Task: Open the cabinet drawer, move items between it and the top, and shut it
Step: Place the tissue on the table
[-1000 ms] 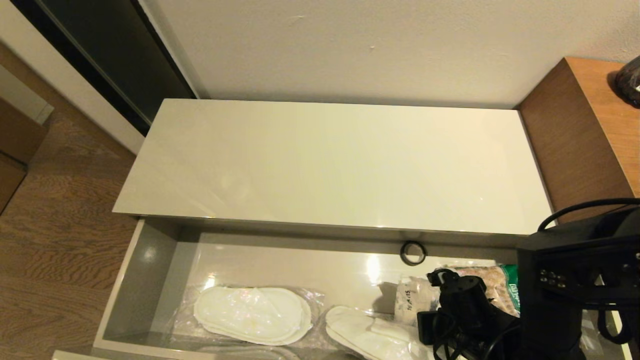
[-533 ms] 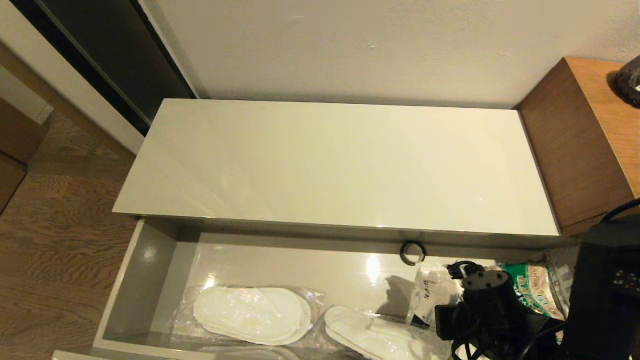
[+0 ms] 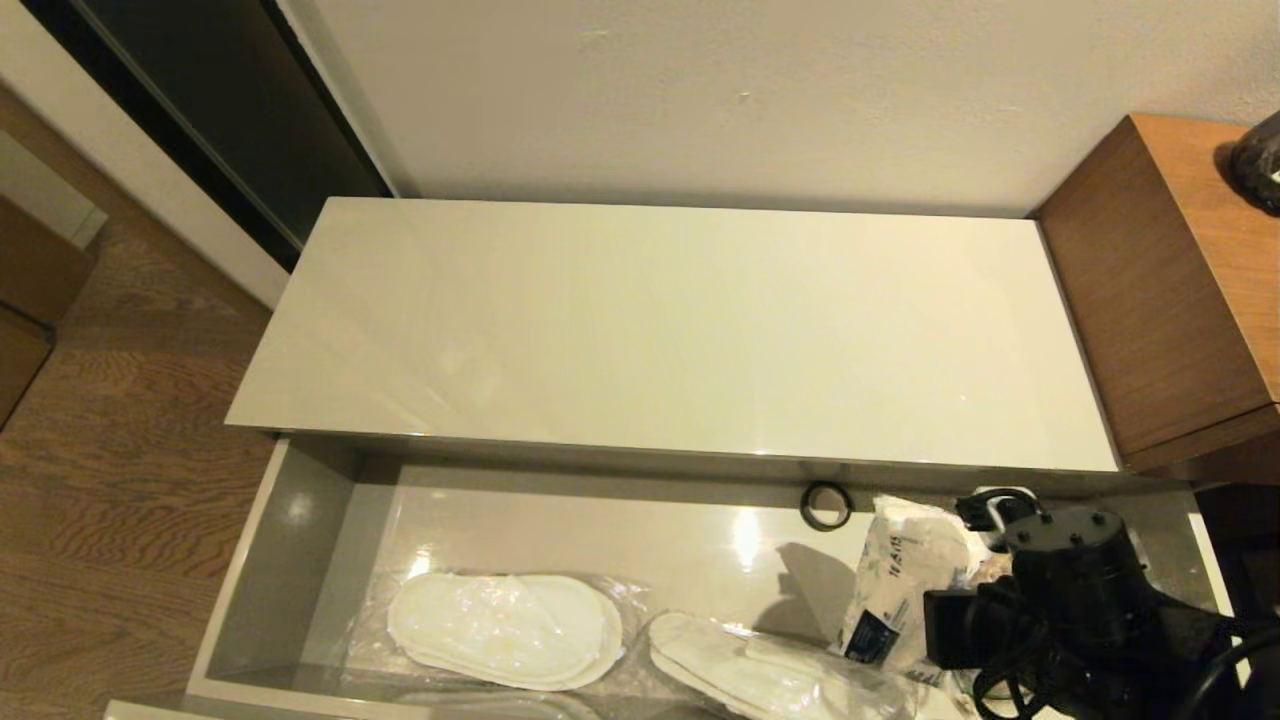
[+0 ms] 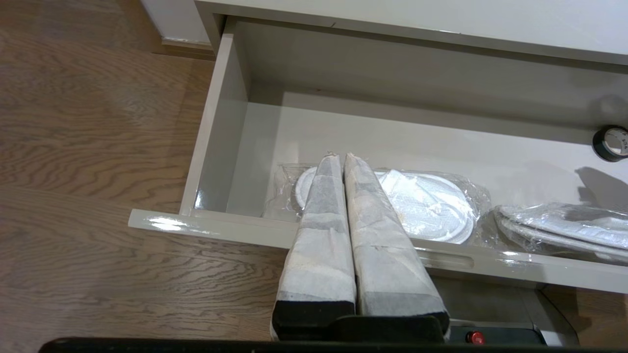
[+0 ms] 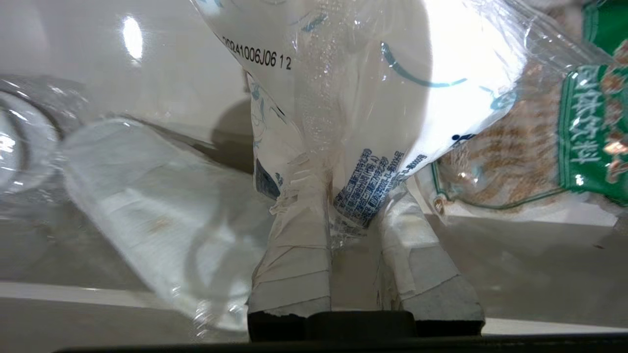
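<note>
The cabinet drawer (image 3: 290,560) stands pulled out below the glossy cream top (image 3: 680,320), which is bare. Two wrapped slipper pairs lie on the drawer floor, one at the left (image 3: 505,630) and one in the middle (image 3: 750,670). My right gripper (image 5: 351,189) is shut on the lower edge of the tissue pack (image 3: 900,575), which is held off the drawer floor at the right. The pack's white printed side (image 5: 353,73) faces the wrist camera. My left gripper (image 4: 338,158) is shut and holds nothing. It hovers over the drawer's front edge, near the left slipper pair (image 4: 427,206).
A small black ring (image 3: 826,505) lies at the drawer's back wall. The green-labelled snack bag (image 5: 539,147) lies just right of the tissue pack. The taller brown wooden unit (image 3: 1170,280) borders the cabinet on the right. Wood floor lies to the left.
My right arm has risen, carrying the tissue pack with it. The snack bag is now hidden behind the arm in the head view.
</note>
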